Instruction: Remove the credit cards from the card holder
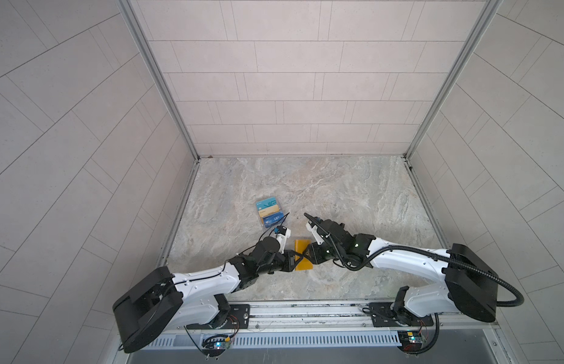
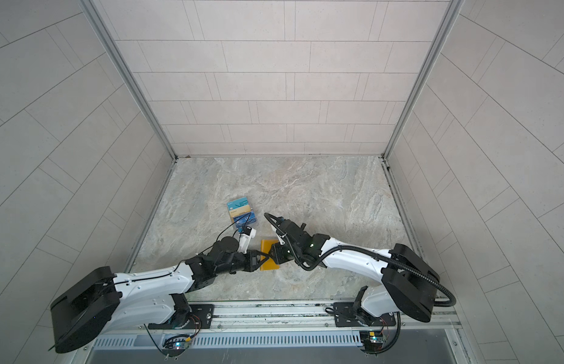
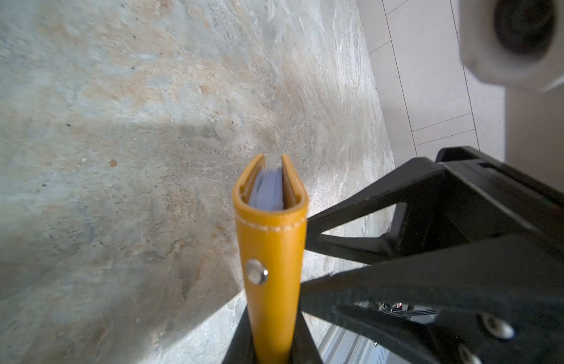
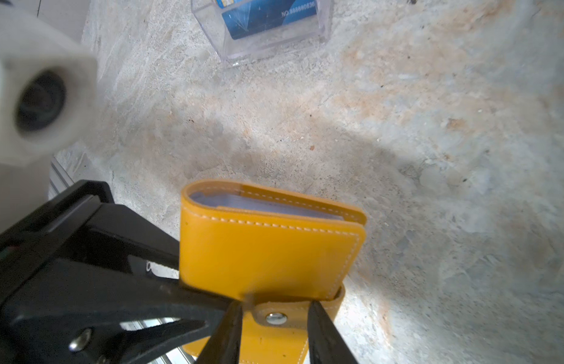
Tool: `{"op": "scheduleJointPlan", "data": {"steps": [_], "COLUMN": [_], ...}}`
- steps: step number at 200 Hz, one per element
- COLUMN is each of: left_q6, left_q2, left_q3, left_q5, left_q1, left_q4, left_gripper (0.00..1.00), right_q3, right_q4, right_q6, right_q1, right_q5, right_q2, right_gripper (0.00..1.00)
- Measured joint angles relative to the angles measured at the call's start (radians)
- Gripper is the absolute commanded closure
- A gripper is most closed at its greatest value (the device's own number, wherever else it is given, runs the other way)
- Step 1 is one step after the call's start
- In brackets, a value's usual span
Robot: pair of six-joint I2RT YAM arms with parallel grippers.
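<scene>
- The card holder (image 4: 268, 252) sits folded shut in the lower middle of both top views. It is caught between the two arms and seemingly clear of the table (image 4: 432, 126). Bluish sleeves (image 3: 268, 192) show between its covers, but no cards are visible, so I cannot tell which sleeve is loaded.
- The left end effector (image 3: 272, 343) is clenched on the holder's edge. The cover looks smooth, so a sideways tug could let it pivot, slide out and drop.
- The right end effector (image 4: 274, 310) has its fingers part-way apart on either side of the snap tab (image 4: 291, 312). Whether they actually pinch it I cannot tell. If they close off-centre, they may skid over the stud (image 4: 276, 319) or crumple the tab instead of peeling it.
- Pulling the tab harder than the left grip can resist would likely drag the whole holder rather than open it.
- If the holder opens while it stands on edge, cards could spill onto the table, where thin flat plastic is hard to pick up.
- Both arms' fingertips crowd the same small body, almost touching, so a slightly misjudged move could knock them together.
- The acrylic stand (image 4: 274, 47) with blue cards (image 4: 268, 19) lies near, up and left of the holder in the top views. A wide swing by the left arm could clip it.
</scene>
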Motion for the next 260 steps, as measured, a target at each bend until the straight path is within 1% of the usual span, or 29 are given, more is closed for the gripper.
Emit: {"op": "scheduleJointPlan", "data": {"steps": [68, 162, 209, 260], "left_q6": [0.02, 0.046, 0.054, 0.055], "left_q2": [-0.043, -0.086, -0.097, -0.119], "left_q3": [0.0, 0.0, 0.0, 0.0], "left_q5": [-0.014, -0.053, -0.079, -0.102], "left_q1": [0.0, 0.0, 0.0, 0.0], "left_q4": [-0.04, -0.088, -0.103, -0.126], "left_gripper": [1.0, 1.0, 1.0, 1.0], "right_q3": [0.006, 0.026, 0.03, 0.032], "right_q4": [0.018, 0.019, 0.018, 0.015], "right_q6": [0.019, 0.019, 0.016, 0.011], "right_q1": [0.006, 0.023, 0.027, 0.03], "right_q5": [0.011, 0.03, 0.032, 0.039], "right_q2": [0.011, 0.02, 0.019, 0.01], "right_gripper": [0.66, 0.79, 0.83, 0.91]}}
